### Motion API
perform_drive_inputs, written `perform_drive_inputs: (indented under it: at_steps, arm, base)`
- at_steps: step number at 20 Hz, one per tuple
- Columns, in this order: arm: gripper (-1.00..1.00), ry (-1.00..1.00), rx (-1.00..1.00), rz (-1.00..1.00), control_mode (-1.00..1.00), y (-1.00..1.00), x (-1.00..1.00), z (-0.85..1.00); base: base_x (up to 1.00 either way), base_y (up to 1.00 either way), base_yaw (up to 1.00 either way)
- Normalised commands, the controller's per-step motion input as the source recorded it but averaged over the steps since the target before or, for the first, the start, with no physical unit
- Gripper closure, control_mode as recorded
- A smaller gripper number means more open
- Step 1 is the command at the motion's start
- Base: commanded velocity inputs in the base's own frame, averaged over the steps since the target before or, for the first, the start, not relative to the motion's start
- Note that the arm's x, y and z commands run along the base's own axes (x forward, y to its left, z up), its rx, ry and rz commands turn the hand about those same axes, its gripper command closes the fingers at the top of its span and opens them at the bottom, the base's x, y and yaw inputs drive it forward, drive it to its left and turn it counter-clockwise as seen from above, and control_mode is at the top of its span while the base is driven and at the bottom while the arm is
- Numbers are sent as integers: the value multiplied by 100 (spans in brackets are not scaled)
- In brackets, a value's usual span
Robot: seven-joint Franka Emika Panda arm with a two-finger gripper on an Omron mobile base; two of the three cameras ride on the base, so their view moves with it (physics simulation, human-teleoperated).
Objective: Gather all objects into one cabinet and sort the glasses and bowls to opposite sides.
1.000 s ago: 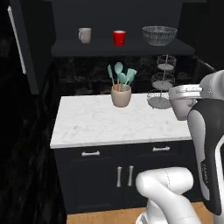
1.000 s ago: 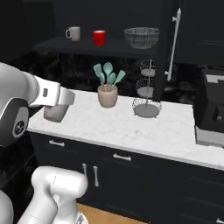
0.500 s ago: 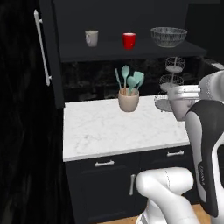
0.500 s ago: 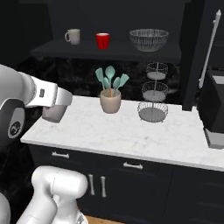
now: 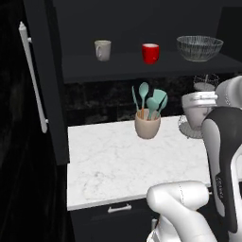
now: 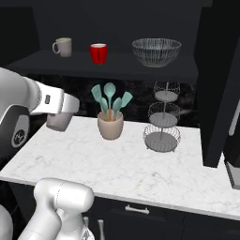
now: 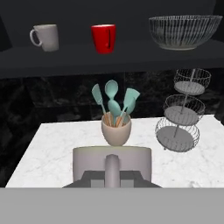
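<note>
A: Hand view: gripper (image 7: 112,177) is closed on a grey mug (image 7: 112,162), handle facing the camera between the fingertips. Mug is upright, carried above the marble counter (image 7: 65,144).

B: Confirmed from the base views? Where's the arm?

A: Left base view has the grey mug (image 5: 199,109) at the right, over the counter (image 5: 118,165), just in front of the basket stand (image 5: 204,90). Right base view puts the same mug (image 6: 59,120) under the hand at the left, near the utensil pot (image 6: 110,124).

B: Rest of the task items?

A: All on the dark cabinet shelf (image 6: 93,63). Left to right: pale mug (image 6: 62,46), red mug (image 6: 98,53), mesh bowl (image 6: 156,51). The two mugs and the bowl stand about evenly spaced, the bowl at the right end.

B: Cabinet door?

A: Open, swung out at far left in the left base view, white bar handle (image 5: 33,78) showing. Basket stand (image 6: 161,117) sits on the counter right of the pot.
</note>
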Motion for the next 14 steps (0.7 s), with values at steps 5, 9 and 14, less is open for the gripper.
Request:
perform_drive_inputs:
  at_steps: [5, 9, 14]
  arm:
    - [100, 0, 0, 0, 100, 0, 0, 0]
    - [100, 0, 0, 0, 100, 0, 0, 0]
    - [100, 0, 0, 0, 100, 0, 0, 0]
  base:
    - [4, 0, -11]
    - [0, 0, -17]
    - [0, 0, -1]
